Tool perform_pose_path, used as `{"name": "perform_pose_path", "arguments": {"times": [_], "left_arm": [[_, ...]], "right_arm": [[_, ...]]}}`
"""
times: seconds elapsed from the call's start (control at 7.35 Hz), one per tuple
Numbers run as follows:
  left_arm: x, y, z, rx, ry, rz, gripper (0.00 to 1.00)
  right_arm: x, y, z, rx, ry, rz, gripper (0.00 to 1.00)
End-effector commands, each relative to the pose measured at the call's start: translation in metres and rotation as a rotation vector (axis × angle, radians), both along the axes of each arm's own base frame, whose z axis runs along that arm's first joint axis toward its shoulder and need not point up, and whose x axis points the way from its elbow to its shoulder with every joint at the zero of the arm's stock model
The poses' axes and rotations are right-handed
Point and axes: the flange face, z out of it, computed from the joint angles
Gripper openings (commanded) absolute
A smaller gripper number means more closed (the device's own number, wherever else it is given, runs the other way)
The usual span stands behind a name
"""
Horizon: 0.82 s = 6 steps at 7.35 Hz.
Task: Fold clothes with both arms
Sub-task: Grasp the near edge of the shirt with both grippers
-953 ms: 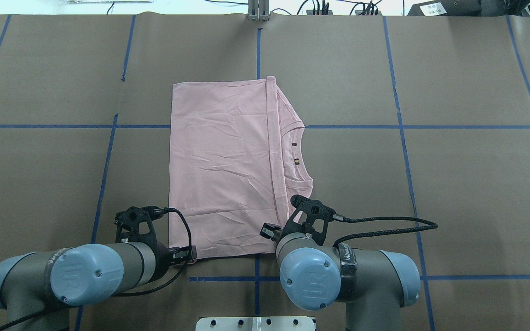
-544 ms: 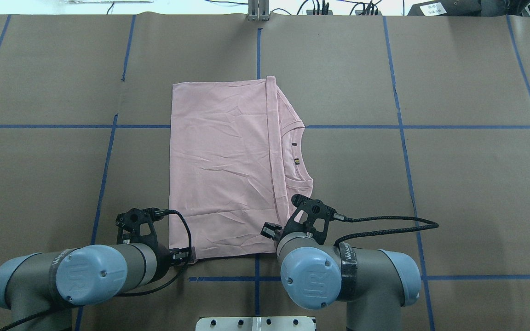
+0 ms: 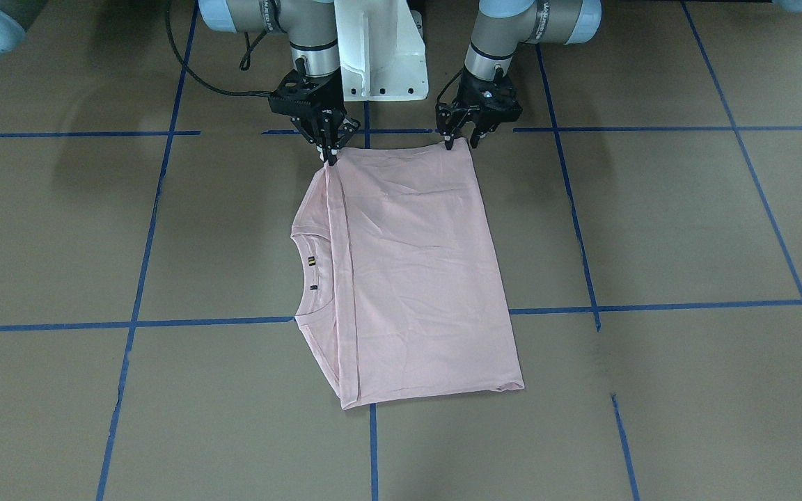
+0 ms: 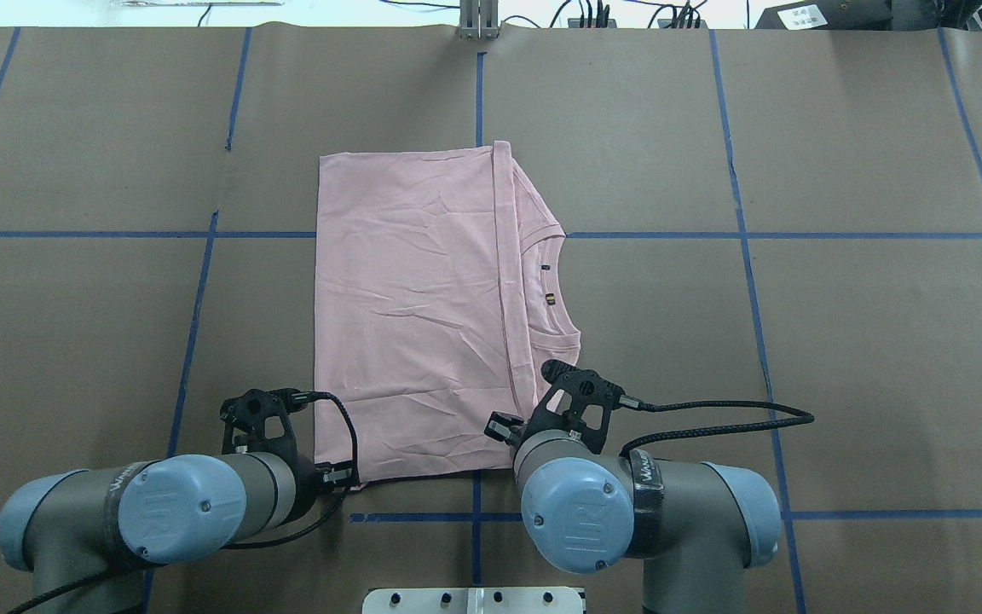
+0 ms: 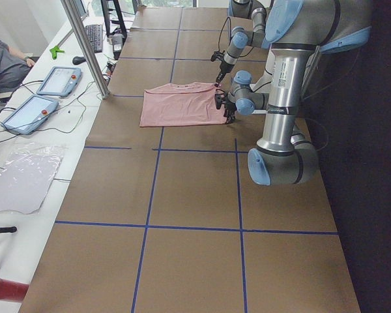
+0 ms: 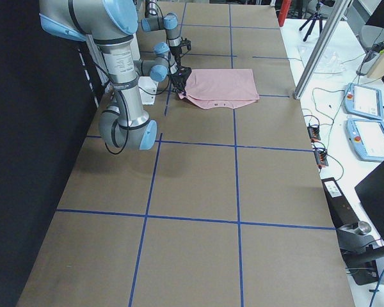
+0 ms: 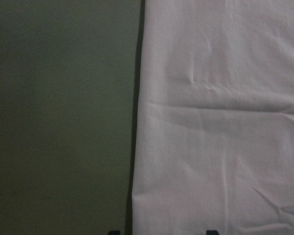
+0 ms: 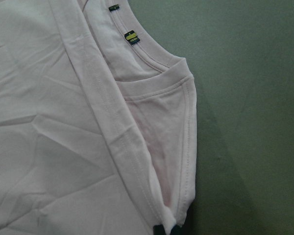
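The pale pink T-shirt (image 4: 423, 315) lies folded flat mid-table, collar (image 4: 563, 281) to the right and the printed front hidden. It also shows in the front view (image 3: 408, 278). My right gripper (image 3: 330, 154) points down at the shirt's near collar-side corner, shut on the bunched fabric, as the right wrist view (image 8: 165, 231) shows. My left gripper (image 3: 460, 142) stands at the other near corner with its fingers apart. In the left wrist view (image 7: 161, 233) its tips straddle the shirt's edge (image 7: 137, 147). In the overhead view the arms hide both near corners.
The brown table cover (image 4: 840, 341) carries blue tape grid lines. The white pedestal base (image 3: 380, 49) stands between the arms. Tablets (image 5: 55, 81) and cables lie beyond the table's far edge, by a metal post (image 5: 85, 45).
My left arm has shifted a little to the right, toward the shirt's near corner. My right arm and the shirt have not moved.
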Motion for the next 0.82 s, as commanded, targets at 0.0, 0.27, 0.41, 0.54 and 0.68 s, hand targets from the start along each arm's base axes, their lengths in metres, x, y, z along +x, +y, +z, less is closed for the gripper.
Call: {"name": "perform_pose_path", "arguments": {"times": [0.0,0.27,0.41,0.54,0.68], "left_arm": [[0.0026,0.0007,-0.0032,0.000,0.007,0.004,0.35],[0.0037,0.0005,-0.0016,0.001,0.005,0.005,0.27],[0.0037,0.0005,-0.0016,0.001,0.005,0.005,0.26],[0.0037,0.0013,-0.0023,0.001,0.006,0.006,0.16],[0.0023,0.0006,-0.0028,0.002,0.008,0.004,0.05]], "right_arm": [[-0.0001,0.0000,-0.0008,0.000,-0.001,0.000,0.00],[0.0000,0.0001,0.0001,-0.001,0.000,-0.001,0.00],[0.0005,0.0000,-0.0005,0.000,-0.001,0.000,0.00],[0.0012,0.0011,0.0001,0.000,-0.001,-0.001,0.00],[0.0013,0.0013,0.0011,-0.001,0.000,-0.003,0.00]]}}
